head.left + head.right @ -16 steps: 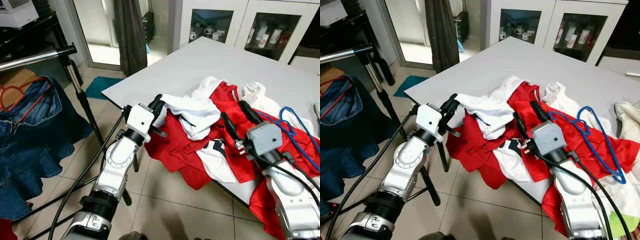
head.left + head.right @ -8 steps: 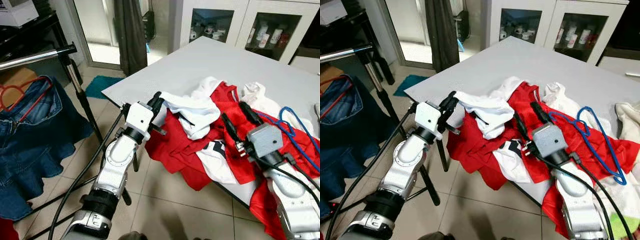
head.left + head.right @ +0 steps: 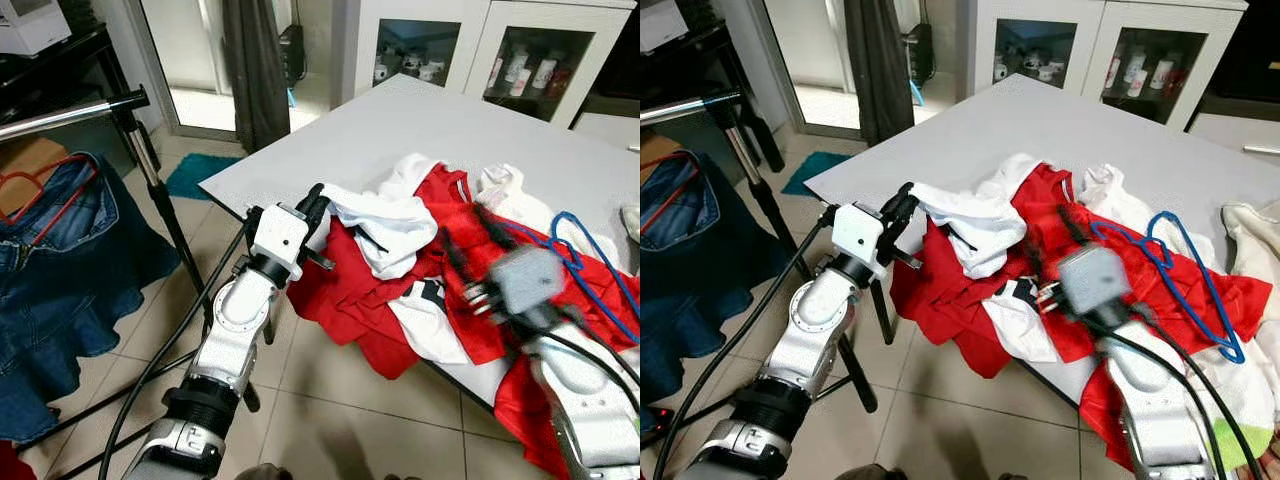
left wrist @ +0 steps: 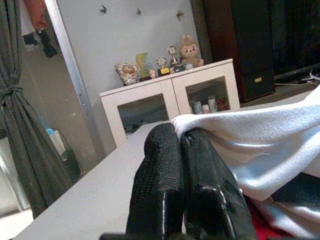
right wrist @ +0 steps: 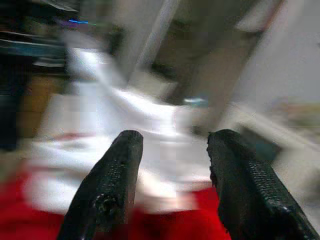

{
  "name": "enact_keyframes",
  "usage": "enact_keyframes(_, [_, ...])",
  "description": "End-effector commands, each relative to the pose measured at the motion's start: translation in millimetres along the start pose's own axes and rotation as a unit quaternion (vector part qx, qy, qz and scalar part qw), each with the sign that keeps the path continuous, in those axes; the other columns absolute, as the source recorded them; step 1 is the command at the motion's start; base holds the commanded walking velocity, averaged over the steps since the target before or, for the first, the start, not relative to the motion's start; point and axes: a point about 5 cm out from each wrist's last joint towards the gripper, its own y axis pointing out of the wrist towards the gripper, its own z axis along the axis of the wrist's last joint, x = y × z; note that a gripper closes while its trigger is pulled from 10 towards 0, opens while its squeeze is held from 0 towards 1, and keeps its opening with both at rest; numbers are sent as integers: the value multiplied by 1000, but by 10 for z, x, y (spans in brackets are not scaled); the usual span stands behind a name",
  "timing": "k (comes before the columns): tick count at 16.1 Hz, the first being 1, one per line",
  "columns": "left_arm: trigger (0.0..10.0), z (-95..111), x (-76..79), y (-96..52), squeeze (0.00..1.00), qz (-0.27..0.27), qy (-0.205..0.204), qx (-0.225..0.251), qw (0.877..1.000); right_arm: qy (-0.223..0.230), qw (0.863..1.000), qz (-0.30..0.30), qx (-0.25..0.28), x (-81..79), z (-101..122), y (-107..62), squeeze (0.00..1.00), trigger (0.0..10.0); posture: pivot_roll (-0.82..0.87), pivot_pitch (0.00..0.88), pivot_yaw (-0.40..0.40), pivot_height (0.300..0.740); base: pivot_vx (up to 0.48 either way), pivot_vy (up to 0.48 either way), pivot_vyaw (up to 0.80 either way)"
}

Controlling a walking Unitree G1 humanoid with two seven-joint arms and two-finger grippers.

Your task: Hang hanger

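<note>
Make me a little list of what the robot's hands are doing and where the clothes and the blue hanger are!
left gripper: shut on the white cloth, at the table's near corner
right gripper: jaws open, blurred, over the red garment
blue hanger: lying on the clothes, toward the robot's right
table: white, far part bare
rail: at the left, a denim skirt hanging on it

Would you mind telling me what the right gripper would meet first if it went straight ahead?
Probably the white cloth just ahead of the open right gripper, though blur makes depth uncertain.
</note>
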Motion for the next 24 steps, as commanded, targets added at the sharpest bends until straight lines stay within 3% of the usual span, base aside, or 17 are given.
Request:
enact_keyframes(1, [10000,42,-71,34,0,13,4,10,1000,43,997,65,-12,-109,-3,12,0,10000,29,3,38,740,0,0,0])
enact_keyframes(3, [10000,51,-132,58,0,24,8,10,1000,119,985,121,-24,-103,23,-53,0,10000,31,6,36,740,0,0,0])
enact_keyframes(5, [10000,76,-221,115,0,34,15,13,999,157,971,177,-34,-147,61,-115,0,10000,29,6,33,740,0,0,0])
enact_keyframes(10, [10000,123,-296,224,0,39,26,20,999,196,959,202,-31,-145,153,-69,0,10000,29,0,39,740,0,0,0])
enact_keyframes(16, [10000,102,-261,256,0,31,26,20,999,235,943,235,-12,-101,307,-81,0,10000,29,0,50,740,0,0,0])
enact_keyframes(19, [10000,95,-264,253,0,29,27,21,999,292,925,240,29,32,453,-112,0,10000,31,0,54,740,0,0,0])
enact_keyframes(21, [10000,83,-266,248,0,28,27,19,999,307,909,281,28,-33,479,-188,0,10000,31,0,54,740,0,0,0])
enact_keyframes(24, [10000,87,-258,259,0,29,27,21,999,310,902,300,1,-144,405,-225,0,10000,32,0,52,740,0,0,0])
